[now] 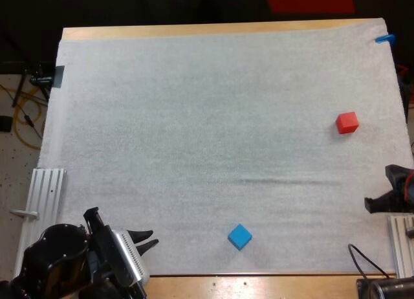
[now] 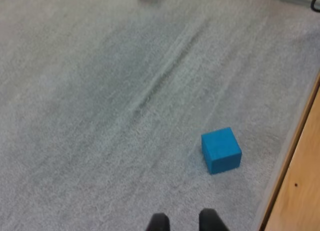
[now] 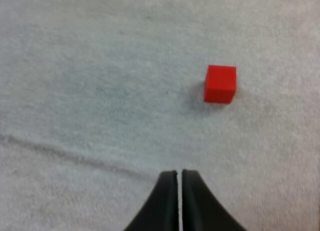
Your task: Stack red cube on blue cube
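Our left fingers (image 2: 159, 223) stand a little apart with bare mat in the gap between them, and they have hold of nothing. In the high view the left fingers (image 1: 146, 240) sit over the near left part of the white mat (image 1: 207, 118), with their tips pointing toward the blue cube (image 1: 239, 236). Our right fingers (image 3: 171, 193) are pressed together with only a thin slit between them, and they grip nothing. In the high view the right fingers (image 1: 370, 203) come in at the right edge of the mat, well above it and pointing inward.

The blue cube rests flat on the mat near its near edge, roughly midway along that edge and to the right of the left fingers, apart from them. From the left wrist we see the blue cube (image 2: 221, 150) just ahead of the fingertips and off to one side, close to where the mat meets the bare wood of the surface (image 2: 300, 191). The red cube (image 1: 347, 122) rests on the mat toward its right side, farther from us than the right fingers and well apart from the blue cube. From the right wrist the red cube (image 3: 220, 83) lies ahead of the closed fingertips and a little off their line, not touching them. A shallow crease (image 3: 75, 156) runs across the mat between the two cubes.
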